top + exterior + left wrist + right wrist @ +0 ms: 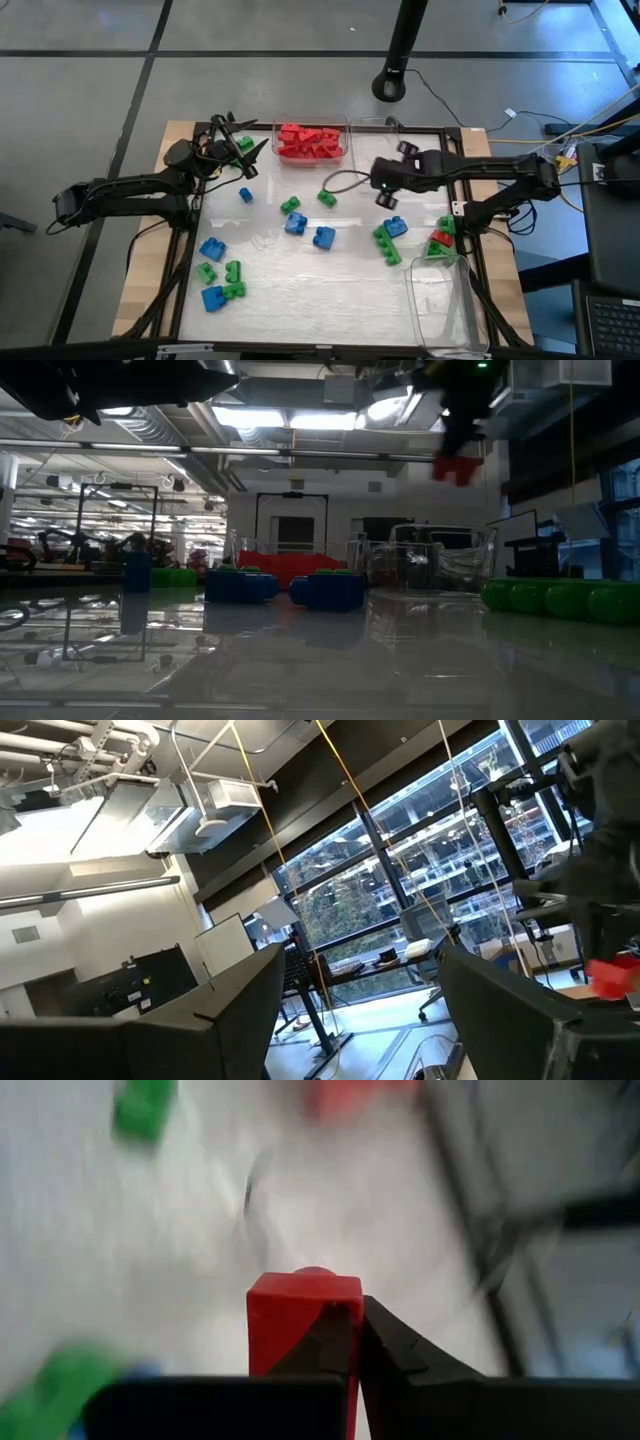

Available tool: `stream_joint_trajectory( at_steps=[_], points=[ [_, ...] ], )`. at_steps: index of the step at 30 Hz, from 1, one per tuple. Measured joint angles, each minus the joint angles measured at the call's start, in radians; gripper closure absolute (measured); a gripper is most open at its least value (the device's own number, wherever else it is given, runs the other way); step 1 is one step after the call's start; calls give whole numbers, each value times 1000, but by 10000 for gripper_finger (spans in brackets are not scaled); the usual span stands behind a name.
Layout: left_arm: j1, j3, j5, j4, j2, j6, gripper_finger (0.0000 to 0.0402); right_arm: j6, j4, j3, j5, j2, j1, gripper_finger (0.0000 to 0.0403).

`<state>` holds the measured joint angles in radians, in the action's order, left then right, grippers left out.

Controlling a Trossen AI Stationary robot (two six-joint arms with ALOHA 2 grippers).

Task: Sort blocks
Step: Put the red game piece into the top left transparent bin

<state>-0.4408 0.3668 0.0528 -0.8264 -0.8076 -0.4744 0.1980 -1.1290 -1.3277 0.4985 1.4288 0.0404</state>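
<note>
**Red brick held aloft over the table**

We read no labels or writing anywhere. The table (300,300) carries a clear bin (310,125) at its far edge filled with red blocks (308,142), and a second clear bin (445,305) at the near right. Blue and green blocks (295,222) lie scattered flat between them. Our right arm stretches across the table toward its centre, its right gripper (355,1345) clamped tight on one red block (300,1320), held upright with a stud on top, well above the surface. Our left arm waits at the far left, its left gripper (245,150) with fingers parted, holding nothing, tilted up off the table.
</note>
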Motion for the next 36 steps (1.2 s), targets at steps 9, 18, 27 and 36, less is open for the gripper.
stream_joint_trajectory(
  at_steps=[9, 18, 27, 36],
  points=[
    [0, 0, 0, -1, 0, 0, 149, -483, 663, 0, 12, 103, 118, 389],
    [0, 0, 0, 0, 0, -1, 149, -676, 1090, 0, -113, 308, 261, 387],
    [0, 0, 0, 0, 0, -5, 149, -648, 1264, 0, -185, 449, 375, 386],
    [0, 0, 0, 0, 0, -8, 149, -625, 1258, 0, -233, 463, 393, 324]
  ],
)
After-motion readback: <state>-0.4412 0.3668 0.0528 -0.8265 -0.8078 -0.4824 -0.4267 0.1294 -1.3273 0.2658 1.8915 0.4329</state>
